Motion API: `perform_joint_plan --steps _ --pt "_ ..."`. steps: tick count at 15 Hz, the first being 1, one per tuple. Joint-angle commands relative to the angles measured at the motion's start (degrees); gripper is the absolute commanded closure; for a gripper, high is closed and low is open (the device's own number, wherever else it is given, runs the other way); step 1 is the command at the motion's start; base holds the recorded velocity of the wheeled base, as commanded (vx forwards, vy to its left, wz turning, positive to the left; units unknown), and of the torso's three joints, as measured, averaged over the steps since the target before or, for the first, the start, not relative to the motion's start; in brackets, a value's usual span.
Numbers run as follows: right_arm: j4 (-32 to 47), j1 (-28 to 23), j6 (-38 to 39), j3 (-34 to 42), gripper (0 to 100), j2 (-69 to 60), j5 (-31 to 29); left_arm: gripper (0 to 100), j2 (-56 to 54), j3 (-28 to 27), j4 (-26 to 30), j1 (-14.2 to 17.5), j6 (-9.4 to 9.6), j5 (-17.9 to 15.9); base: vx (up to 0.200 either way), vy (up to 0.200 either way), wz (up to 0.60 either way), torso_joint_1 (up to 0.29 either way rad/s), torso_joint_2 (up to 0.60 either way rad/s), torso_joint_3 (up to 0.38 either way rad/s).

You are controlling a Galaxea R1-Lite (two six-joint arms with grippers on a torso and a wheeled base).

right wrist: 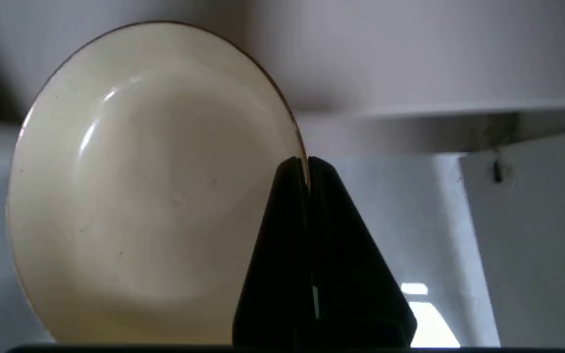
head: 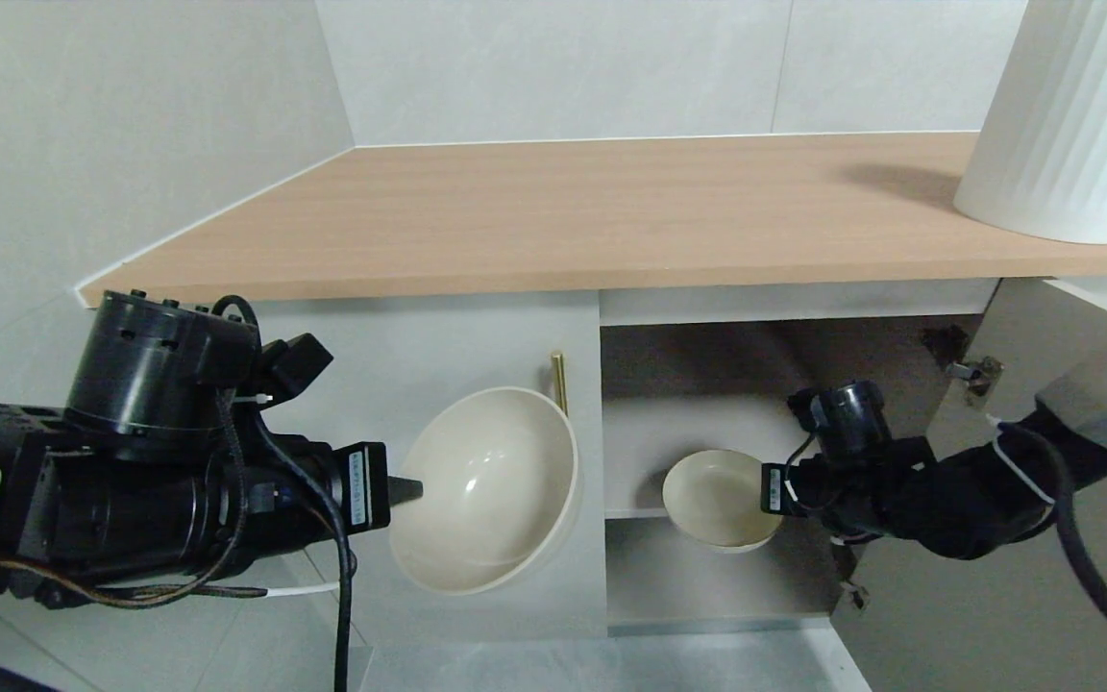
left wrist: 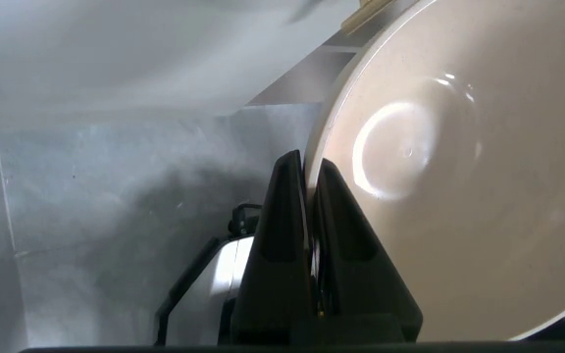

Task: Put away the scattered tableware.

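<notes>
The left gripper [head: 411, 490] is in front of the closed door [head: 400, 356] of the cabinet [head: 784, 300]. Its fingers [left wrist: 287, 221] are clenched on the rim of the large bowl [head: 486, 490]. The rim passes through the thin gap between them. This cream bowl is held in the air, tilted on its edge, with the hollow side toward the head camera. In the head view its upper rim covers the lower end of the brass handle [head: 558, 380]. Its right rim is just beside the vertical edge where the open compartment begins.

The right gripper [head: 773, 490] is inside the open compartment. Its fingers [right wrist: 287, 226] pinch the rim of the small bowl [head: 715, 500], which is also tilted with the hollow side outward. The small bowl hangs at the front edge of the shelf [head: 632, 513]. I cannot tell if it touches the shelf. Free room is left above it, up to the top of the compartment, and to its left, up to the side wall.

The open door [head: 1024, 461] stands to the right on its hinge [head: 974, 373], just beside the right arm.

Above the cabinet, the wooden surface [head: 563, 211] carries a ribbed white vessel [head: 1063, 125] at its right end, near the front edge.
</notes>
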Motion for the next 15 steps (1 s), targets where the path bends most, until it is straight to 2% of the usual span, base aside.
perform_joint_plan --steps 1,5,15 --pt "-3.1 -0.5 0.3 -2.0 100 7.3 -2.3 100 0.2 0.2 0.0 0.0 -0.01 -0.1 0.000 0.000 0.00 0.000 0.00 0.000" --pt "-3.9 -1.9 3.9 -6.9 100 11.4 -3.9 100 0.3 0.3 0.0 -0.8 -0.01 0.0 0.000 0.000 0.00 0.000 0.00 0.000" --pt "-3.5 -4.1 4.1 -17.0 100 18.1 -9.1 100 1.7 0.9 -0.1 -1.9 -0.01 0.2 0.000 0.000 0.00 0.000 0.00 0.000"
